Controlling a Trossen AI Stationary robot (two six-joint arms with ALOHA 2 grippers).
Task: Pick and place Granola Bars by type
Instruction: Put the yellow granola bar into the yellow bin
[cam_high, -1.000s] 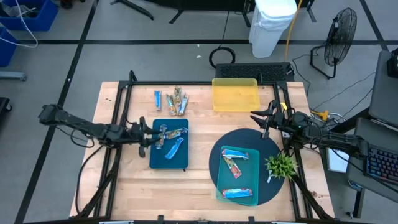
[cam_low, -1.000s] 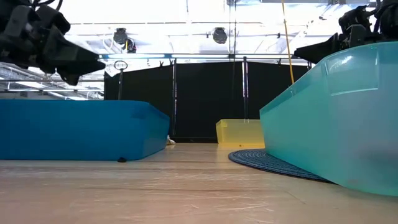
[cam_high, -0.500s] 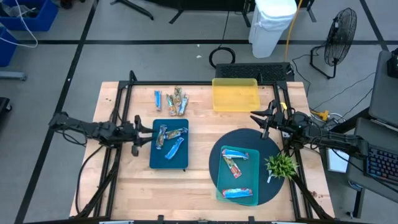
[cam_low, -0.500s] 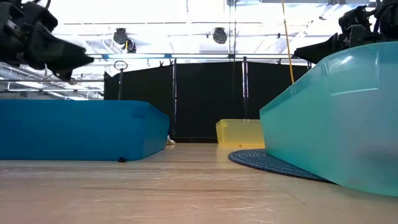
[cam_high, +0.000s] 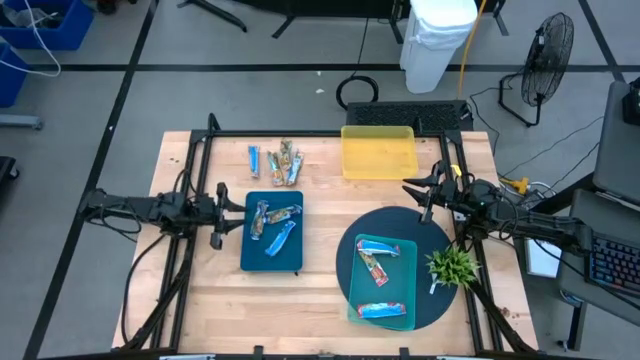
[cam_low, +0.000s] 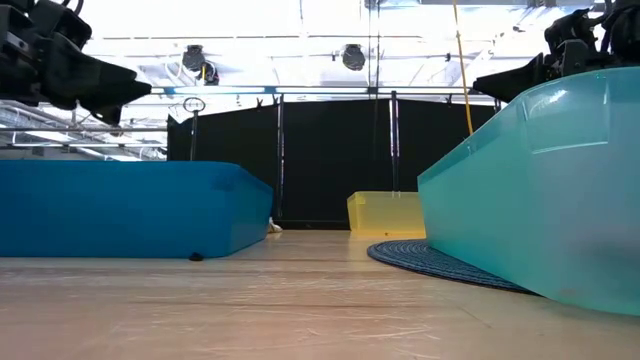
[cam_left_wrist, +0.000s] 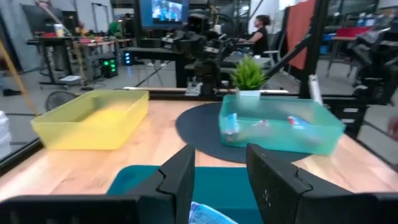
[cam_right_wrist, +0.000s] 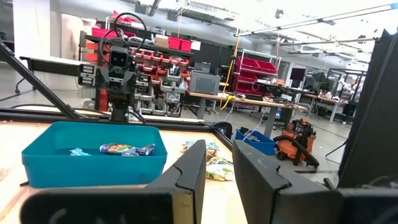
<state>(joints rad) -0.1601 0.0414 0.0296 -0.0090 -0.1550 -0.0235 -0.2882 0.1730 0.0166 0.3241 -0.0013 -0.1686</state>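
Observation:
Several granola bars (cam_high: 275, 160) lie loose on the wood at the far side of the table. More bars lie in the dark blue tray (cam_high: 270, 258), and others (cam_high: 376, 266) in the teal tray (cam_high: 352, 300). My left gripper (cam_high: 236, 212) hangs level just left of the blue tray, open and with nothing in it; in its wrist view (cam_left_wrist: 221, 180) the tray's rim (cam_left_wrist: 137, 177) and a blue wrapper (cam_left_wrist: 208, 214) lie right below the fingers. My right gripper (cam_high: 412, 192) waits above the table's right side, open by a narrow gap (cam_right_wrist: 217, 177) and with nothing between its fingers.
A yellow tray (cam_high: 378, 152) stands at the far side. The teal tray sits on a dark round mat (cam_high: 440, 235), with a small green plant (cam_high: 452, 268) at the mat's right edge. A black frame (cam_high: 200, 150) runs around the tabletop.
My left gripper has drawn back from over the blue tray's left rim toward the table's left edge, staying level and open. The bars and trays lie as before.

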